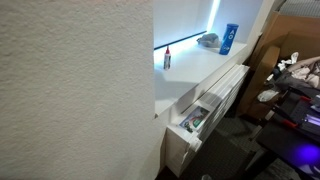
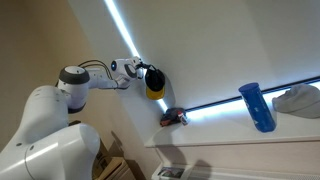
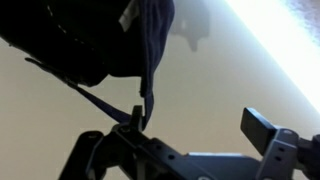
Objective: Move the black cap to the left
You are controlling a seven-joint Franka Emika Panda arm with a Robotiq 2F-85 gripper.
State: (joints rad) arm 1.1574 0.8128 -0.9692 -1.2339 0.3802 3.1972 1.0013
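gripper (image 2: 148, 78): closest to your wrist camera. One finger (image 3: 262, 126) shows at the lower right of that view, and the cap's strap is looped over the other. You have it open, with the black cap (image 2: 155, 82) hanging by its strap from one finger.
black cap: up in the air, clear of the windowsill (image 2: 230, 145). It hangs from your gripper above the windowsill's end nearest the arm (image 2: 45, 125). Its yellow part is at the bottom in an exterior view. The wrist view gives you only dark folds and a thin strap.
windowsill: white, with a bright light strip (image 2: 215, 108) running along its back edge.
small dark-and-red thing (image 2: 172, 117): sits at the back edge near that same end, below the cap and apart from it (too small for you to name).
blue tube (image 2: 258, 106): upright at the back edge, well along from the cap.
grey-blue lump (image 2: 298, 100): just beside the blue tube, toward the far end of the windowsill.
radiator: white, below the windowsill's front edge.
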